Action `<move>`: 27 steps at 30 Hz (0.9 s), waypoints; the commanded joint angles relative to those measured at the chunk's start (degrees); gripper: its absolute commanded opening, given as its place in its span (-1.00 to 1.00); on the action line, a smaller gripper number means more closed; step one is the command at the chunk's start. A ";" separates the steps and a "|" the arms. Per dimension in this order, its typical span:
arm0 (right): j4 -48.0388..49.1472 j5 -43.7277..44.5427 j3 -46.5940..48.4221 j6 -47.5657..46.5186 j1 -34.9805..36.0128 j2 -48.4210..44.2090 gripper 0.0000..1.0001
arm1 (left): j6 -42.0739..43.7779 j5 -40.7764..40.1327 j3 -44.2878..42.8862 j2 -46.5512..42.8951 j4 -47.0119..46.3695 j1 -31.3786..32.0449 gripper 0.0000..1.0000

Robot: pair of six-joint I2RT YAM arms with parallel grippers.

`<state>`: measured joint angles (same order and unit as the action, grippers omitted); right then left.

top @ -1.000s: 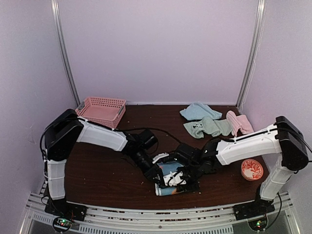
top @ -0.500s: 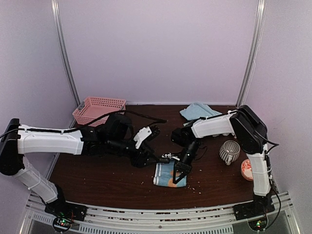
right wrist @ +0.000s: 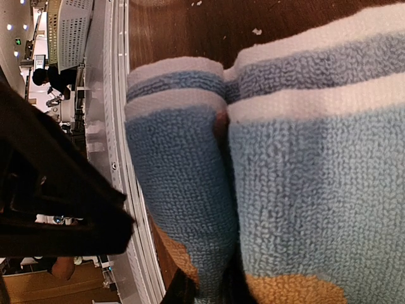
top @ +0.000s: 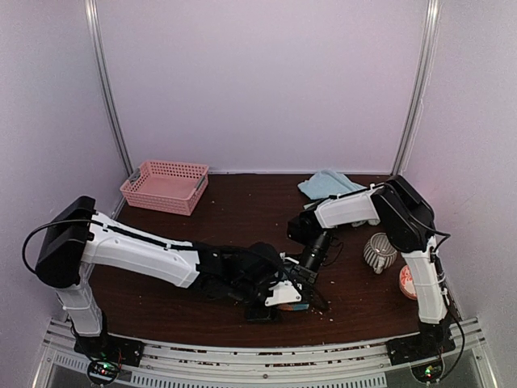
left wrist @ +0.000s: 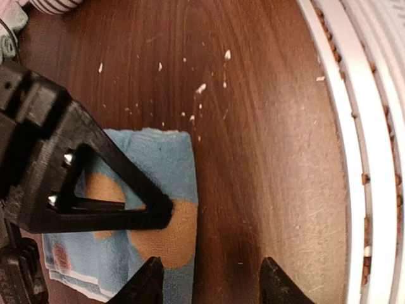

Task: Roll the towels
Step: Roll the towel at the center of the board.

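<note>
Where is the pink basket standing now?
In the top view, the pink basket stands at the table's back left corner; the light blue towel lies well to its right.

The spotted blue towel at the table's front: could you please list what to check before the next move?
1. Right end effector shut on the spotted blue towel: ok, a fold looks pinched.
2. Left end effector open: ok, its jaws straddle the towel's edge.
3. Towel rolled: not ok, it lies mostly flat.
4. Room between the end effectors: not ok, they crowd together.
5. Towel clear of the front rail: ok.
</note>
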<state>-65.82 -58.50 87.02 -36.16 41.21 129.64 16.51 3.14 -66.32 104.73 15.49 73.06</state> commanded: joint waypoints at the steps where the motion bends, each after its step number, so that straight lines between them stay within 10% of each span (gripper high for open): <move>1: 1.51 8.79 -2.16 -1.36 0.36 2.15 -0.97 | 5.47 -5.68 -3.17 2.08 1.05 -0.11 0.04; 18: -0.81 8.10 -0.26 -2.77 0.34 0.67 -0.89 | 7.36 -7.90 -4.21 8.59 -1.44 0.12 -0.29; 27: -11.91 7.10 5.01 -8.19 -2.98 -9.19 -0.33 | 2.97 -5.53 -4.36 7.97 2.16 0.38 -0.66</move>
<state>-73.21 -54.89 90.00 -42.09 40.91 127.83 22.20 -5.21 -70.00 112.42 15.09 73.08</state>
